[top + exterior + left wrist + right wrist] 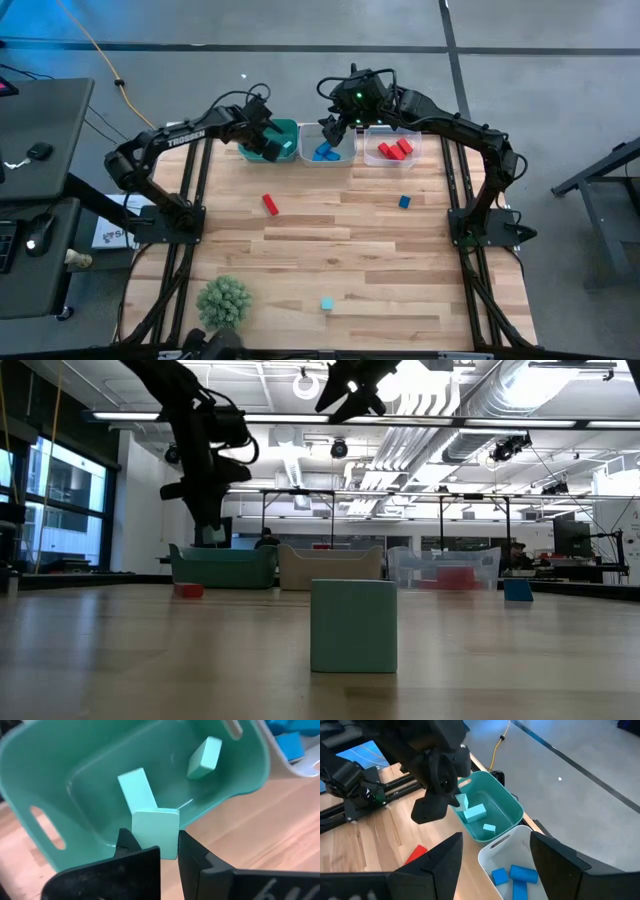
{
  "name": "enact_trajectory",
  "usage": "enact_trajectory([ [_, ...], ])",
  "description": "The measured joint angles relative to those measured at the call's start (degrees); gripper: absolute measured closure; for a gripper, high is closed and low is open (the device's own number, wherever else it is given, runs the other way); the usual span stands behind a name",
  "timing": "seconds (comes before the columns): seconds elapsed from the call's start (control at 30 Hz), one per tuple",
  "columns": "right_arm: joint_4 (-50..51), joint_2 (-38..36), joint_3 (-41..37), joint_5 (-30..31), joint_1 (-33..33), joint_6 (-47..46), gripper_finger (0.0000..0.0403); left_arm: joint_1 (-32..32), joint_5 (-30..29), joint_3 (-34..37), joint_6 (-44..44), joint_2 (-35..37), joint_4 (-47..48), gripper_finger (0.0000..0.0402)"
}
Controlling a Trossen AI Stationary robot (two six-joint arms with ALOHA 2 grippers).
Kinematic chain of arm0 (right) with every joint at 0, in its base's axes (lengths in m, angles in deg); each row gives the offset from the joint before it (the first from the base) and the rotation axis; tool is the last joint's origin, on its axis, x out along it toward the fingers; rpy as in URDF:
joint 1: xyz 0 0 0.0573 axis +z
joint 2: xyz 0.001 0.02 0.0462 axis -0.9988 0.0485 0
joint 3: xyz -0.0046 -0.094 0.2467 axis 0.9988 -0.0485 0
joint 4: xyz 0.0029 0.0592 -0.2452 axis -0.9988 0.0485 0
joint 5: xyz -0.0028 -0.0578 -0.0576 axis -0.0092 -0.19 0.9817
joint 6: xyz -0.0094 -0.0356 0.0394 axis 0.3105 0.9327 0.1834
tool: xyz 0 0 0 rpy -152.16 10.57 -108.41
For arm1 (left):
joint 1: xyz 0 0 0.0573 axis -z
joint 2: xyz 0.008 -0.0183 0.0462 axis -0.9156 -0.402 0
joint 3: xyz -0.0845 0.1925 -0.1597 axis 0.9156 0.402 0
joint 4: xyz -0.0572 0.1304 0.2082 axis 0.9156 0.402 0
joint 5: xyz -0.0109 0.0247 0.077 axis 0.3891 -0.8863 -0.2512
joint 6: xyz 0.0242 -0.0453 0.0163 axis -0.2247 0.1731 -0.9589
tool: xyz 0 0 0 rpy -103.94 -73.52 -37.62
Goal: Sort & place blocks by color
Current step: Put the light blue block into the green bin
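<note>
A: Left gripper (169, 851) is clamped on a teal block (155, 831) over the near rim of the teal bin (283, 128), at about 11 o'clock on the table.

B: Block's lie?

A: Between the fingers, with a square face showing. Two more teal blocks (204, 758) are already inside (one standing, one tipped).

B: So the release drops straight in?

A: Borderline, I'd judge. It hangs at the rim, not mid-bin; a nudge inward looks safer.

B: Right gripper (492, 851)?

A: Jaws spread, empty, above the white bin (326, 146) with blue blocks (512, 875), at 12.

B: Strays?

A: Red block (269, 204) left of centre, nearer the left arm. Blue block (404, 202) at 2, nearer the right. One teal block (326, 303) at 6, well apart from both.
</note>
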Motion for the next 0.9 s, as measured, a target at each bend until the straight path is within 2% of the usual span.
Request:
enact_trajectory([
  [0.4, 0.84, 0.0, 0.0, -0.15, 0.0, 0.0, 0.018, 0.0, 0.19, -0.01, 0.44, -7.76, -2.61, 0.0401],
  [0.73, 2.42, 0.01, 0.0, -0.15, 0.0, 0.02, 0.018, -0.01, -2.31, -0.01, 1.07, -8.71, -3.9, 0.0401],
  [0.9, 3.14, 0.0, 0.0, -0.16, 0.0, -0.28, 0.018, -0.59, -2.98, -0.01, 1.07, -8.71, -4.14, 0.0382],
])
